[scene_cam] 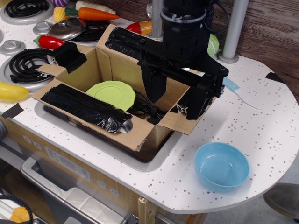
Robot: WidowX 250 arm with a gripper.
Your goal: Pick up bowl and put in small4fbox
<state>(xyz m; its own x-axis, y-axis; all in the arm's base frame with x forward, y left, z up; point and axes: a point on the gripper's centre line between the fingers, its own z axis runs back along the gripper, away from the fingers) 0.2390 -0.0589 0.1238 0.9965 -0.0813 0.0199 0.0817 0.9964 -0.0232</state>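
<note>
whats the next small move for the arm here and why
Probably shift the gripper toward the near right and lower it over the bowl. The bowl sits upright and untouched on the white counter, outside the cardboard box, while the gripper hangs open over the box's right side with nothing between its fingers. The box already holds a green plate.

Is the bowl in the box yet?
No. The bowl sits upright and empty on the counter, outside the box.
</note>
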